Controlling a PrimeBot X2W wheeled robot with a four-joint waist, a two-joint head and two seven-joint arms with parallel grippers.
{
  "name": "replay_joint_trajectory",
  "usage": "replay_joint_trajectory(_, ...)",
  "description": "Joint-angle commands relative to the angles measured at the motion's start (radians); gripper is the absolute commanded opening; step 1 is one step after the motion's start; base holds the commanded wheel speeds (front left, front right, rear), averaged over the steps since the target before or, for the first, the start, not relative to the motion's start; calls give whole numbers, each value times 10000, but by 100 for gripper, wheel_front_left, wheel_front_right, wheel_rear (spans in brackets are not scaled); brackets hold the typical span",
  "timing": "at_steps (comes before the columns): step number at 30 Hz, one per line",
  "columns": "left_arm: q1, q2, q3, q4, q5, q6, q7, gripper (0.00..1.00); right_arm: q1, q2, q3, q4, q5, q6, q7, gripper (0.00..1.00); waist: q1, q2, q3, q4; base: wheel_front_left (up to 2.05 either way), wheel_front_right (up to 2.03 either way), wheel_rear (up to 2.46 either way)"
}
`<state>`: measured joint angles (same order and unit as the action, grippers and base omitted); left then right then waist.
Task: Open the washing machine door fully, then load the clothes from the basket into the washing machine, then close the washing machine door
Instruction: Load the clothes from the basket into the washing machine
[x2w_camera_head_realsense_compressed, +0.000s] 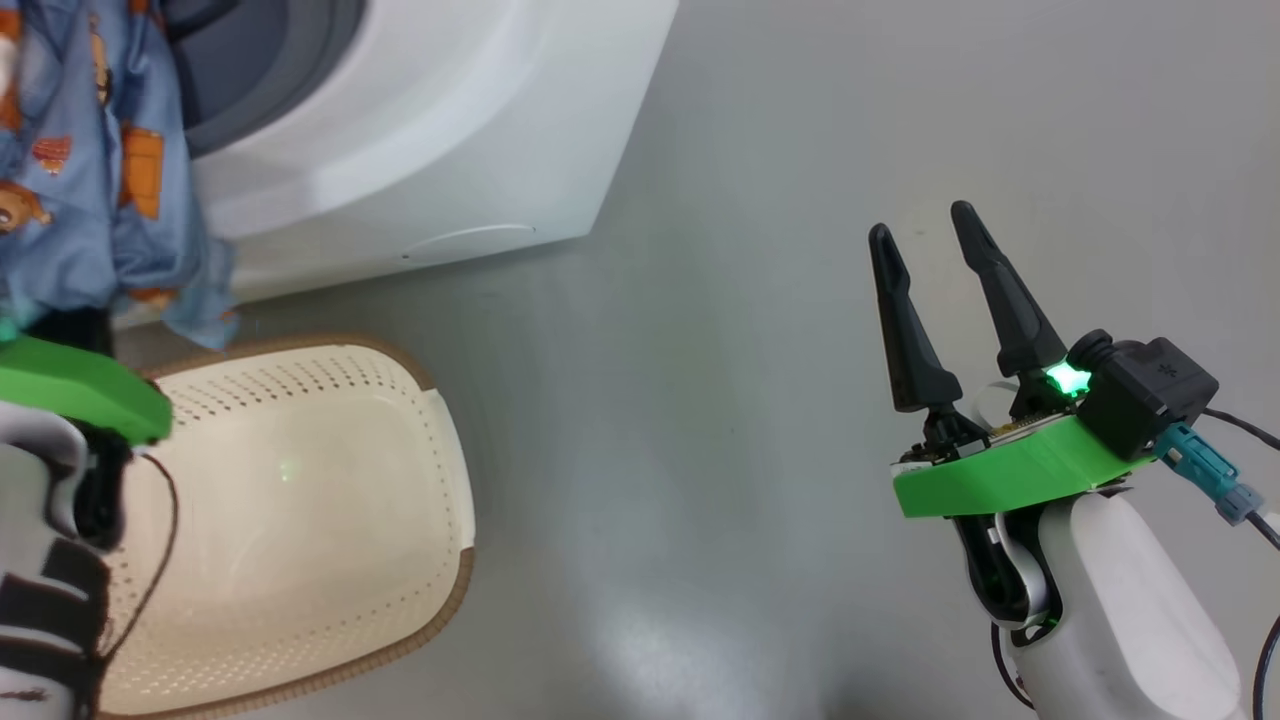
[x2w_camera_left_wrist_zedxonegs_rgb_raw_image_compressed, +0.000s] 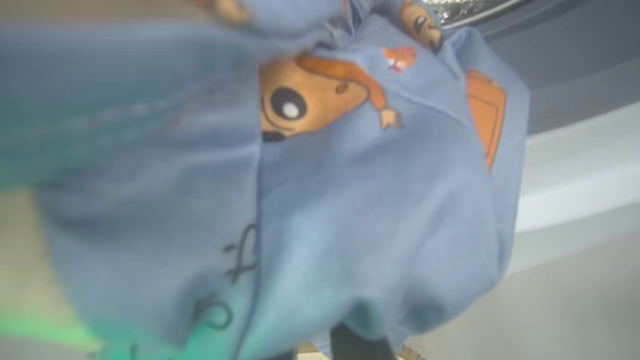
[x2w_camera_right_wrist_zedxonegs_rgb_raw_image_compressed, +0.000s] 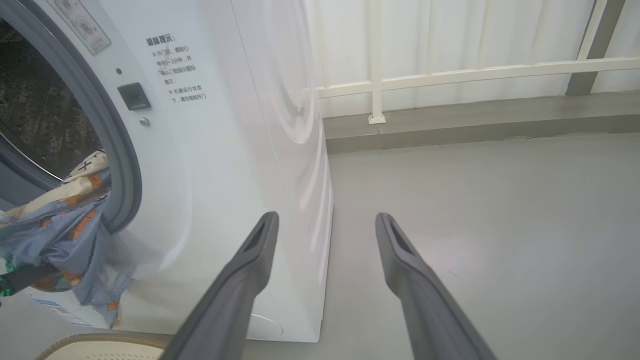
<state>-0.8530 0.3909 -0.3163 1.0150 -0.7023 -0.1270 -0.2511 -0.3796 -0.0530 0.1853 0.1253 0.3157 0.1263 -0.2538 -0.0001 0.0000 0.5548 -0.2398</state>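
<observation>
Presently the left gripper is clamped on the clothes, which are bunched over it at the drum mouth of the washing machine. A deeper push past the grey gasket is advised before release, lest a hem trail out. Below it, the basket looks empty. The right gripper is held apart, idle, over smooth grey floor; a white railing stands beyond

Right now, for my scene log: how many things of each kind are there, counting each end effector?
Washing machine: 1
Basket: 1
Clothes bundle: 1
End effectors: 2 (left end effector, right end effector)
Total: 5
</observation>
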Motion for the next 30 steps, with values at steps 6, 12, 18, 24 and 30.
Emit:
replay_joint_trajectory(6, 472, 860, 1079, -1703, 795, 396, -106, 0, 286, 27, 202, -161, 96, 44, -80, 100, 1, 0, -272, 121, 0, 0, 0)
replay_joint_trajectory(12, 276, 946, 1456, -2761, 1272, 451, -106, 0, 366, 28, 217, -197, 133, 44, -80, 100, 1, 0, -236, 55, 0, 0, 0)
replay_joint_trajectory(18, -923, 1051, 1193, -2705, 1525, 388, 161, 0, 344, 28, 230, -285, 134, 44, -80, 100, 1, 0, 118, -116, 0, 0, 0)
replay_joint_trajectory(24, -2510, 1106, 870, -1978, 1775, 428, 946, 0, 250, 28, 247, -406, 136, 44, -80, 100, 1, 0, 697, -443, 0, 0, 0)
replay_joint_trajectory(30, -4194, 1328, 666, -986, 2025, 405, 1337, 0, 242, 28, 231, -619, 80, 44, -80, 100, 1, 0, 1400, -928, 0, 0, 0)
